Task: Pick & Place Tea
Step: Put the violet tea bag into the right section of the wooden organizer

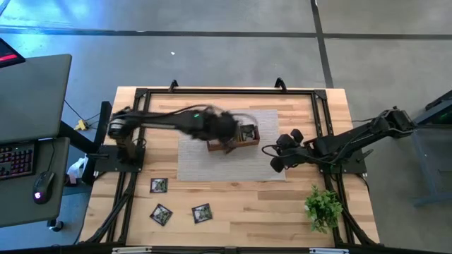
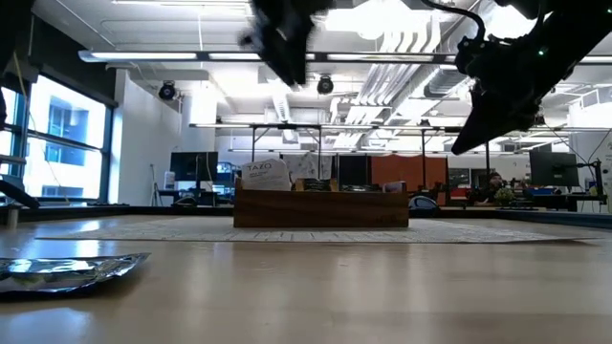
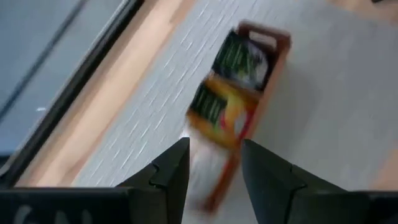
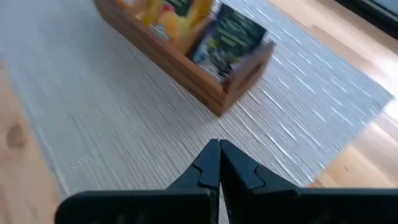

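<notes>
The brown wooden tray (image 1: 248, 137) stands on a grey mat (image 1: 205, 159) at mid-table. Dark green (image 3: 239, 56) and yellow sachets (image 3: 231, 117) stand upright in its compartments, and a white one (image 2: 266, 175) sticks up at one end. Three dark sachets (image 1: 159, 185) (image 1: 161, 214) (image 1: 202, 212) lie flat on the wood near the table's near edge. My left gripper (image 3: 214, 168) hangs open above the tray, holding nothing. My right gripper (image 4: 219, 167) is shut and empty, hovering over the mat to the right of the tray (image 4: 186, 71).
A small green plant (image 1: 323, 207) stands at the near right corner. A black frame (image 1: 226, 92) runs around the tabletop. One near sachet (image 2: 67, 272) lies close to the low camera. Bare wood lies between the mat and the near sachets.
</notes>
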Available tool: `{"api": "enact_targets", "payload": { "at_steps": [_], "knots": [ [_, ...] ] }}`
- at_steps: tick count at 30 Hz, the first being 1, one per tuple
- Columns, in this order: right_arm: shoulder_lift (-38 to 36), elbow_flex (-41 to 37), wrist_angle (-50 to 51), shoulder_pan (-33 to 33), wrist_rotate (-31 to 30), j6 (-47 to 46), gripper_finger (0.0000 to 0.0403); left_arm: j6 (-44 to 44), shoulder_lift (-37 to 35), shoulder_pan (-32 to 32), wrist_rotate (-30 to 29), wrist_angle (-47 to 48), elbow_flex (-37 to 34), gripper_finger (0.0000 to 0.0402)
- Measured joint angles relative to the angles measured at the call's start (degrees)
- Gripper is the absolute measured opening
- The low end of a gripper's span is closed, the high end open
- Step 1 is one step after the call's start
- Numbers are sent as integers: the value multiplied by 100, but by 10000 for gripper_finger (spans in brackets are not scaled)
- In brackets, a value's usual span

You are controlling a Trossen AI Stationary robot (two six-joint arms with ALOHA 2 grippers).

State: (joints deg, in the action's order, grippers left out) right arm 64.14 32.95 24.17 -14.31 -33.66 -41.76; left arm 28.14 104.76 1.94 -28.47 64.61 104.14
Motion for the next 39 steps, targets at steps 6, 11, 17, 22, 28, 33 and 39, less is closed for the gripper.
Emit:
{"api": "enact_targets", "payload": {
  "at_steps": [6, 11, 17, 22, 28, 33, 39],
  "knots": [
    [0, 0, -796, -10, 255, 702, 4, 1687, -674, 1106, -786, 1321, -251, 140],
    [201, 0, -1924, -226, 449, 1219, 6, 3446, -1242, 2067, -917, 1631, -1175, 140],
    [1165, 3, -4136, -420, 1120, 1992, 2, 4246, -1467, 2833, 293, 995, -2485, 140],
    [2367, 10, -6164, -374, 2110, 2137, 1, 3616, -1464, 3251, 1180, -320, -3122, 140],
    [3745, 865, -6545, -385, 2770, 2519, 1, 3051, -1459, 3295, 1873, -1531, -3763, 140],
    [4645, 2271, -5275, -374, 3285, 2996, 1, 2345, -1464, 3261, 2123, -2557, -4270, 140],
    [5259, 3533, -3795, -520, 3720, 3527, 0, 1665, -1457, 2996, 2855, -5426, -5130, 140]
  ]
}}
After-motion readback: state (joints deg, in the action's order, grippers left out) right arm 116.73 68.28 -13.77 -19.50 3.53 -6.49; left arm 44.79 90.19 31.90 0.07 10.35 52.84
